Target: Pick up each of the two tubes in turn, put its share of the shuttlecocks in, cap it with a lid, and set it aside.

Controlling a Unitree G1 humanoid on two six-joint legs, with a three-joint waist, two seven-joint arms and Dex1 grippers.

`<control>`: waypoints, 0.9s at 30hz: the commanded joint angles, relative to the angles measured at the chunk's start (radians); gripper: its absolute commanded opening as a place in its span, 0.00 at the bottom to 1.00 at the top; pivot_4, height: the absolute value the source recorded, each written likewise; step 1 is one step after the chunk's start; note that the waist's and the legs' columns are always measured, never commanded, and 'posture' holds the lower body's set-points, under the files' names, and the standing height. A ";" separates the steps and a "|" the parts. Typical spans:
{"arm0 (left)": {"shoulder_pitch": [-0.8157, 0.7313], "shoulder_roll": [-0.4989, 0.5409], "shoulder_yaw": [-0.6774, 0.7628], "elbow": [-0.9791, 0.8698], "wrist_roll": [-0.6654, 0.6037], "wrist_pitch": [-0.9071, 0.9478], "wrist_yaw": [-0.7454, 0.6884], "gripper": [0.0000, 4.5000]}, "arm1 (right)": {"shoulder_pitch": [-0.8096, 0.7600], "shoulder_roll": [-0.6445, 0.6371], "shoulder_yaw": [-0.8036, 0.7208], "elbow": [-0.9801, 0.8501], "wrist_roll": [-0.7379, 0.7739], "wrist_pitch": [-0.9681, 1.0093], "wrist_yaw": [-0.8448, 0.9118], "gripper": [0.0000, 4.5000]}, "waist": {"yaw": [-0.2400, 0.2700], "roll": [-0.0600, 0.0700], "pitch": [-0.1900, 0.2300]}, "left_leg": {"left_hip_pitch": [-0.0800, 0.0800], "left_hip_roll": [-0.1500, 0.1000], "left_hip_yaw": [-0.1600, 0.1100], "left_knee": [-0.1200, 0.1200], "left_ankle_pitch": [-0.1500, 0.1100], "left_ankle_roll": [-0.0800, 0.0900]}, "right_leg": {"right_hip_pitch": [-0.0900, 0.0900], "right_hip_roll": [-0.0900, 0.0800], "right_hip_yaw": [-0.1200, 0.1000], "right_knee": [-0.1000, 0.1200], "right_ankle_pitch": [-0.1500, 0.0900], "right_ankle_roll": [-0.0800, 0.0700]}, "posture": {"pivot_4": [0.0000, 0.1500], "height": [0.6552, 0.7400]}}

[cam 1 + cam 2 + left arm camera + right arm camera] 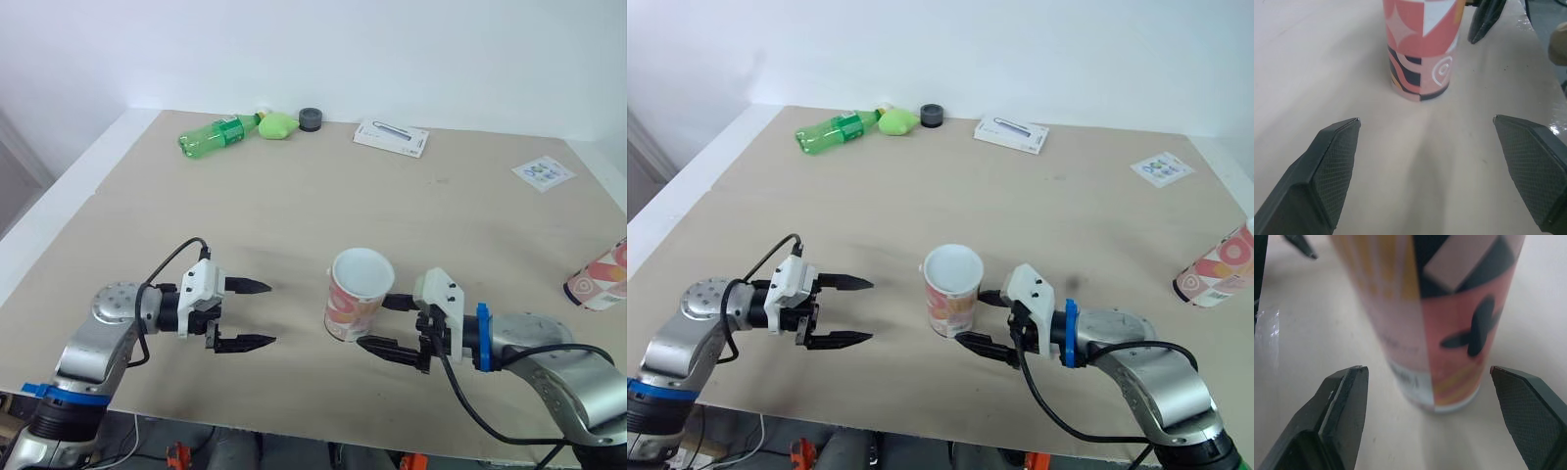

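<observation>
Flanking the tube [358,294] on a beige tabletop [294,196], white wall [392,49] behind: left claw [271,313], right claw [372,323], both spread.

light: bright, even | shadows: soft, faint nr tube [358,294] | glare: sm. patch on table [1268,328] edge

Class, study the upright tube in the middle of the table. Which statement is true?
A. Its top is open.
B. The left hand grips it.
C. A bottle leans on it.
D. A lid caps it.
D: the tube stands with a white lid on its top. The right hand is open at its side, and the left hand is open and well apart from it.
</observation>
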 commanded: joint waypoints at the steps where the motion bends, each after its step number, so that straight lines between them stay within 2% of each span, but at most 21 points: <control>1: 0.019 0.004 0.040 -0.074 -0.069 0.045 0.056 1.00 | -0.045 0.048 0.015 0.008 0.008 -0.032 -0.027 0.95 | 0.001 0.000 0.000 | 0.000 0.000 0.000 0.000 0.000 0.000 | 0.000 0.000 0.000 0.000 0.000 0.000 | 1.00 0.77; 6: 0.008 -0.008 0.032 -0.066 -0.084 0.038 0.078 1.00 | -0.072 0.089 0.050 0.035 0.000 -0.054 -0.027 0.95 | 0.001 0.000 0.000 | 0.000 0.000 0.000 0.000 0.000 0.000 | -0.001 0.001 0.000 0.000 0.000 0.000 | 1.00 0.77; 10: 0.003 -0.012 0.022 -0.052 -0.086 0.020 0.081 1.00 | -0.080 0.110 0.058 0.078 -0.016 -0.070 -0.036 0.73 | 0.001 0.000 0.000 | 0.000 0.000 0.001 -0.001 0.000 0.000 | -0.001 0.001 0.000 0.000 0.000 0.000 | 1.00 0.77; 13: 0.007 -0.016 0.013 -0.040 -0.082 -0.002 0.078 1.00 | -0.084 0.108 0.044 0.084 -0.016 -0.067 -0.050 0.67 | 0.001 0.000 0.000 | 0.000 0.000 0.001 -0.001 0.000 0.000 | -0.001 0.001 0.000 0.000 0.000 0.000 | 1.00 0.77; 17: -0.011 -0.054 -0.009 -0.022 -0.092 -0.022 0.091 1.00 | -0.070 0.079 -0.079 0.075 0.052 -0.051 -0.049 0.67 | 0.001 0.000 0.000 | 0.001 0.001 0.002 -0.001 0.000 0.000 | -0.001 0.000 0.001 0.000 0.001 -0.001 | 1.00 0.77; 21: -0.078 -0.114 -0.049 -0.002 -0.054 -0.024 0.159 1.00 | -0.016 0.058 -0.262 0.077 0.058 -0.050 -0.131 0.67 | 0.017 -0.002 0.001 | -0.001 -0.001 0.003 0.000 0.000 0.000 | 0.000 -0.001 0.002 0.000 0.001 0.002 | 1.00 0.77; 27: -0.194 -0.205 -0.131 0.075 0.026 -0.061 0.240 1.00 | 0.044 0.163 -0.554 0.176 0.044 -0.020 -0.424 0.67 | 0.015 -0.002 0.000 | -0.001 -0.002 0.002 -0.001 0.000 0.000 | 0.000 -0.001 0.002 -0.001 0.003 0.006 | 1.00 0.77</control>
